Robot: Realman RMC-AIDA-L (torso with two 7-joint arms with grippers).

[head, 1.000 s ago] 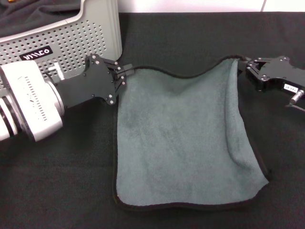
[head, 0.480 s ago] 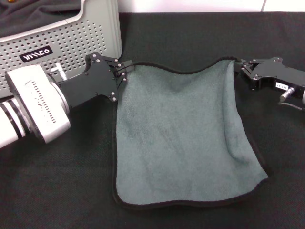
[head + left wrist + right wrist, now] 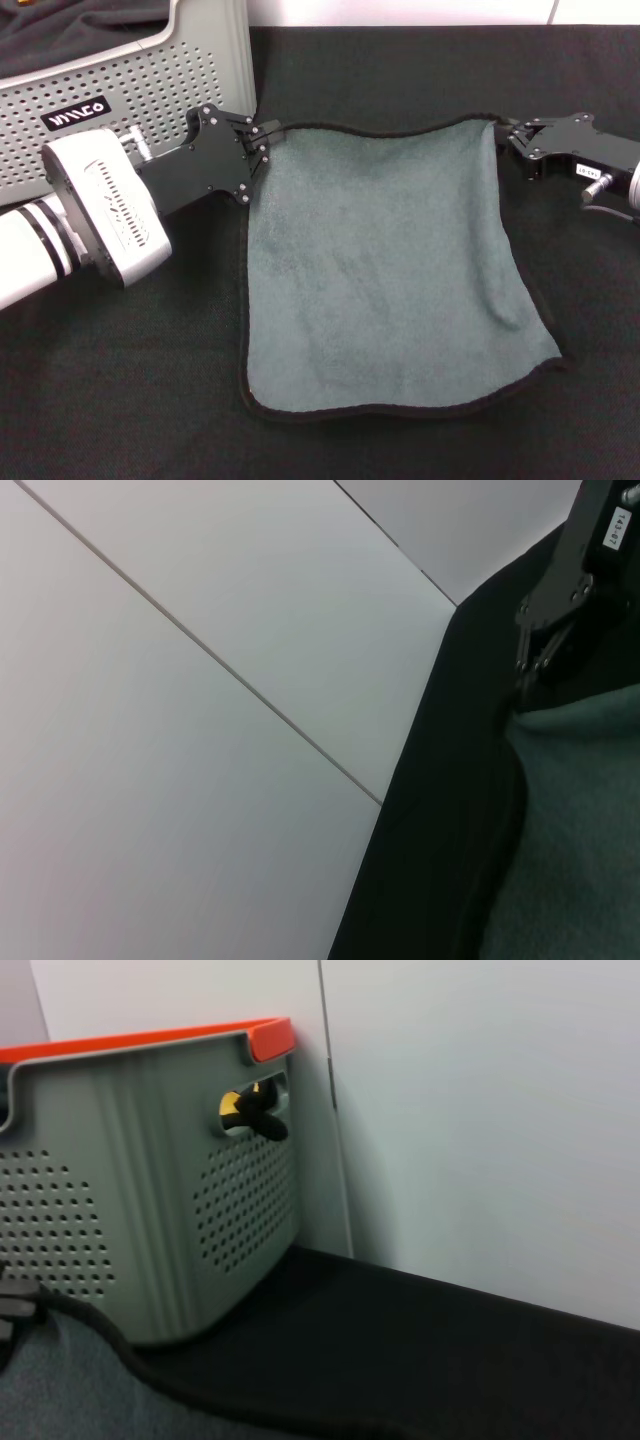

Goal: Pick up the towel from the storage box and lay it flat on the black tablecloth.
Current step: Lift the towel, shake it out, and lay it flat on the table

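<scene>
The storage box [image 3: 150,70], with a black label [image 3: 77,113] of unclear white lettering, stands just left of the towel [image 3: 385,265]. The left gripper [image 3: 258,143] pinches the towel's far-left corner. The right gripper [image 3: 505,133], bearing a tiny illegible tag, clamps its far-right corner; the towel lies spread on the black tablecloth [image 3: 400,70]

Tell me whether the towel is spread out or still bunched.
Spread. The towel lies open on the black tablecloth, far corners pinched by the left gripper and right gripper.
</scene>
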